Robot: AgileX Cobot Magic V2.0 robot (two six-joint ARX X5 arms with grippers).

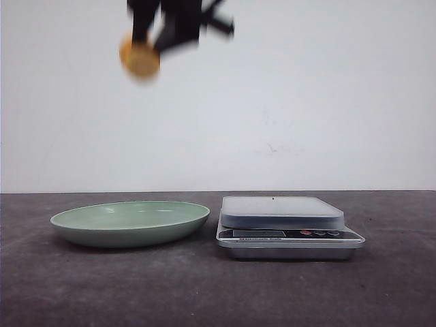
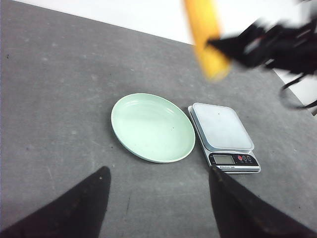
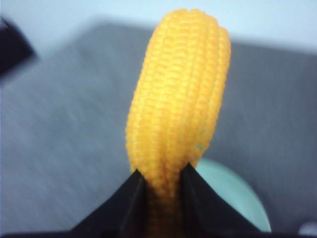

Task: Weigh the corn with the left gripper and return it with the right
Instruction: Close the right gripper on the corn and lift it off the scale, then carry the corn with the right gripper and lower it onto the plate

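We found the corn (image 3: 178, 94) clamped between the two black fingers (image 3: 121, 206) of the right gripper (image 3: 162, 186), which pinched it partway along so that its long axis ran crosswise to the fingers, the ends sticking out to both sides of the grip. In the front view the corn (image 1: 139, 58) hung high in the air, well above the table (image 1: 218, 293), roughly over the green plate (image 1: 129, 223), and there we saw its paler round end face turned toward the camera, so its length ran more or less along the line of sight; motion blur kept us from reading the tilt more finely. The right arm (image 1: 180, 20) above it was smeared as well. From the left wrist camera the corn (image 2: 205, 37) appeared as a blurred yellow bar, slanted, held aloft by the dark right gripper (image 2: 223, 44) above the plate (image 2: 148, 126) and the kitchen scale (image 2: 223, 131). The left gripper (image 2: 158, 203) stood spread wide with nothing between its fingers, hovering well clear of the table. The plate and scale (image 1: 286, 225) sat side by side, close but not touching.
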